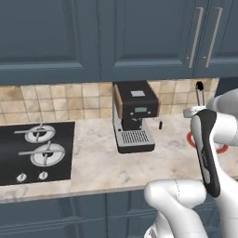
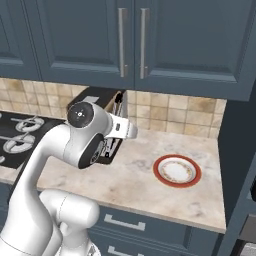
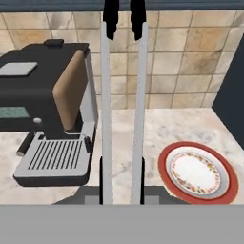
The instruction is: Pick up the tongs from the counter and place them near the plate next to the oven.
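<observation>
Hand view: gripper (image 3: 122, 190) clamped on tongs (image 3: 122, 95), held off the counter (image 3: 176, 128) for carrying; plate (image 3: 164, 167) at four o'clock (well clear).

The gripper (image 3: 122, 188) sits at six o'clock, its two dark fingertips (image 3: 101, 186) pressed against the outer sides of the tongs (image 3: 106, 109). The tongs' two silver-grey arms run side by side straight up toward twelve o'clock, ending in black tips near the top edge. At about five o'clock the plate (image 3: 198, 172), white with a red-orange rim, lies flat on the counter (image 3: 176, 126), just beside the tongs but apart from them. At nine o'clock stands a black-and-steel coffee machine (image 3: 52, 112) with a grilled drip tray. Beige tiles (image 3: 183, 57) cover the wall from one to two o'clock.
</observation>
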You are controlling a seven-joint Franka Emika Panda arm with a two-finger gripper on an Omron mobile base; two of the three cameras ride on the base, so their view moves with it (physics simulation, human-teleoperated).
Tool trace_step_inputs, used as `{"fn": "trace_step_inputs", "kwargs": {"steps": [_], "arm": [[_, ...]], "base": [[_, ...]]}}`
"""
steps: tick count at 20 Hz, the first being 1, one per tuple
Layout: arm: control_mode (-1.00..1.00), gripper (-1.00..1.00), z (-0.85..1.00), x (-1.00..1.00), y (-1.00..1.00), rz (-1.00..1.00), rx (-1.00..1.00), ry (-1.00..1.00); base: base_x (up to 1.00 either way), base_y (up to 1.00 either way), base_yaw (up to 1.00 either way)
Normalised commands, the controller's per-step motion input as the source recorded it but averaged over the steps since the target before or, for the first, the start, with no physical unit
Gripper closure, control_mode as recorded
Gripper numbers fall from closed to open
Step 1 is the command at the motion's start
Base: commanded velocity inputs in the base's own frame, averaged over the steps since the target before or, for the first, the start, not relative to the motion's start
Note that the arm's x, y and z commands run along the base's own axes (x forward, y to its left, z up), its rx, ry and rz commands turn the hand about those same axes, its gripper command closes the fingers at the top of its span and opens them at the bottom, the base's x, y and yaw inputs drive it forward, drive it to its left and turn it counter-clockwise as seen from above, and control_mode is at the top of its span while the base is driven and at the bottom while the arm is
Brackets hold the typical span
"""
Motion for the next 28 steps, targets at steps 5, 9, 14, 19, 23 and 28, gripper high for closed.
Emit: {"fn": "trace_step_inputs", "kwargs": {"steps": [5,9,14,19,23,28], "arm": [[-1.0,1.0,-0.64,0.11,-0.12,0.07,0.0,0.19],[-1.0,1.0,-0.89,0.02,-0.01,0.01,0.0,0.29],[-1.0,1.0,-0.83,0.02,-0.01,0.0,-0.02,0.33],[-1.0,1.0,-0.65,0.15,-0.05,0.0,0.0,0.11],[-1.0,1.0,-0.48,0.16,-0.08,0.0,0.01,0.0],[-1.0,1.0,-0.46,0.23,-0.08,0.0,0.0,0.02]], "base": [[0.06,-0.06,0.03],[0.0,0.0,0.0],[0.0,0.0,0.0],[0.0,0.0,0.0],[0.0,0.0,0.0],[0.0,0.0,0.0]]}}
